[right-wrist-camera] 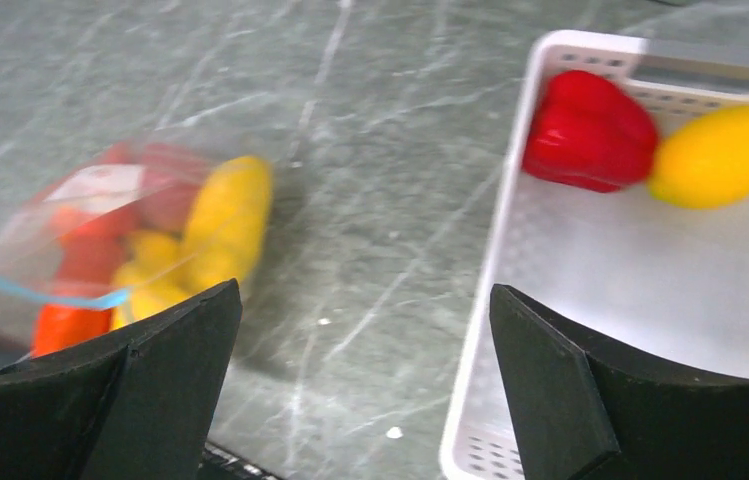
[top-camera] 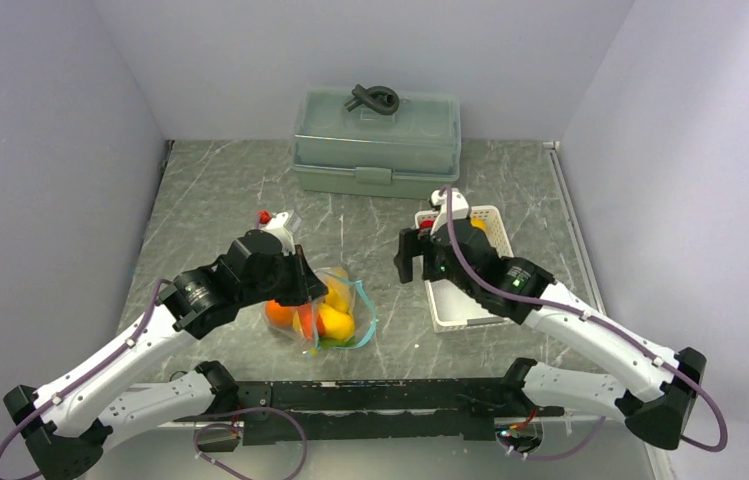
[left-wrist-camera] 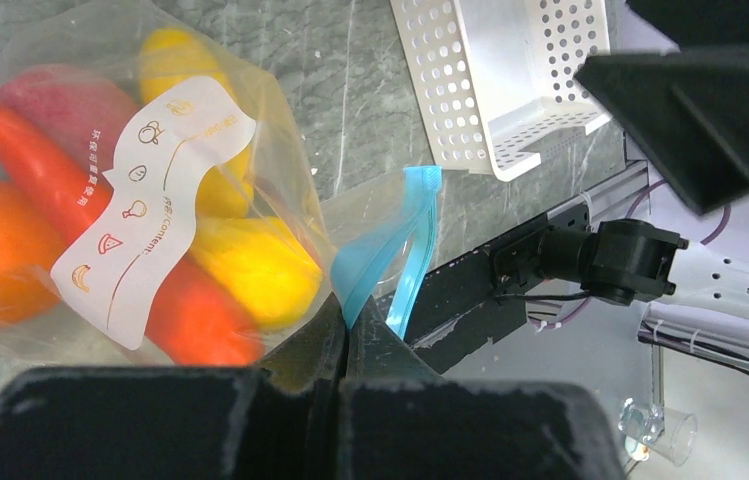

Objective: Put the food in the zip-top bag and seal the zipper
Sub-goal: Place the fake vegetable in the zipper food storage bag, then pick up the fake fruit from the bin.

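The clear zip-top bag [top-camera: 325, 312] lies at the near centre-left with yellow, orange and red food [left-wrist-camera: 80, 215] inside. My left gripper [left-wrist-camera: 350, 325] is shut on the bag's teal-blue zipper [left-wrist-camera: 395, 250] at the mouth edge. The bag also shows in the right wrist view [right-wrist-camera: 140, 240]. My right gripper [right-wrist-camera: 365, 330] is open and empty, above the table beside the white basket [right-wrist-camera: 510, 270]. A red pepper [right-wrist-camera: 590, 130] and a yellow fruit [right-wrist-camera: 725, 155] lie in the basket.
A grey-green lidded box [top-camera: 375, 140] with a dark handle stands at the back centre. The white basket [top-camera: 465, 300] sits right of centre under my right arm. A black rail [top-camera: 370, 395] runs along the near edge. Walls close in on both sides.
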{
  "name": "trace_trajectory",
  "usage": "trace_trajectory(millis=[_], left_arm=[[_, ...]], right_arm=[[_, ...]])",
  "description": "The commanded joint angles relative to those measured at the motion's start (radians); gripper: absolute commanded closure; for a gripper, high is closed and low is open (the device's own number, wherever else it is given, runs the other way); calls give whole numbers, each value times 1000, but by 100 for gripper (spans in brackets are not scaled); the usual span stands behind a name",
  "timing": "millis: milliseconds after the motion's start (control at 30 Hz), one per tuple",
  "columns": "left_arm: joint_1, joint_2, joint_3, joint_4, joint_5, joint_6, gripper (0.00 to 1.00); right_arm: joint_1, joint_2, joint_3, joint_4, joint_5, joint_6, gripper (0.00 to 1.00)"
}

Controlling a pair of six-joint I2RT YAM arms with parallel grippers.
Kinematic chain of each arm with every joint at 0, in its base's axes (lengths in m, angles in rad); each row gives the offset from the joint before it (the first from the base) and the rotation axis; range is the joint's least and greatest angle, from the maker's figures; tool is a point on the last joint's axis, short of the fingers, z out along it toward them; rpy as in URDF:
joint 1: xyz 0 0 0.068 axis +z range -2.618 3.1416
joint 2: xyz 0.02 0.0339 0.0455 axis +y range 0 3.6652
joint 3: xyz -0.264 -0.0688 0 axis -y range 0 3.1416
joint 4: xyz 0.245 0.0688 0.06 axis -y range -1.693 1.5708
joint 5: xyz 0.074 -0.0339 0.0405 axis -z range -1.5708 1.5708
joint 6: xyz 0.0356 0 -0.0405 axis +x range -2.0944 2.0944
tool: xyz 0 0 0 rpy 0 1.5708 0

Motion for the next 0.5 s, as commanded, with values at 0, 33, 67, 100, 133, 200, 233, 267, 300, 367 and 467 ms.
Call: trace_trajectory(millis=[0, 33, 67, 100, 133, 200, 233, 267, 300, 367, 467], left_arm=[[-4, -20, 56, 7, -24, 24, 100], [-3, -19, 59, 2, -24, 29, 100], [-4, -18, 63, -4, -24, 34, 100], [-4, -17, 67, -9, -24, 38, 100], [-4, -16, 70, -13, -24, 42, 100], [-4, -14, 78, -23, -24, 50, 100], [-4, -14, 80, -26, -24, 53, 100], [-4, -14, 83, -28, -24, 55, 100], [-4, -14, 84, -27, -24, 57, 100], [-4, -16, 84, -27, -24, 59, 100], [-4, -17, 83, -29, -24, 62, 100]], right_arm=[[-109, -14, 34, -73, 56, -63, 0], [-133, -7, 37, -83, 63, -64, 0], [-159, 2, 40, -93, 78, -58, 0], [-189, 13, 43, -104, 97, -48, 0], [-209, 26, 44, -110, 111, -37, 0], [-252, 46, 44, -109, 112, -31, 0], [-271, 56, 41, -95, 108, -29, 0], [-292, 67, 35, -81, 100, -29, 0], [-312, 79, 30, -68, 99, -24, 0], [-359, 108, 20, -46, 97, -10, 0], [-432, 166, 13, -19, 76, 19, 1]])
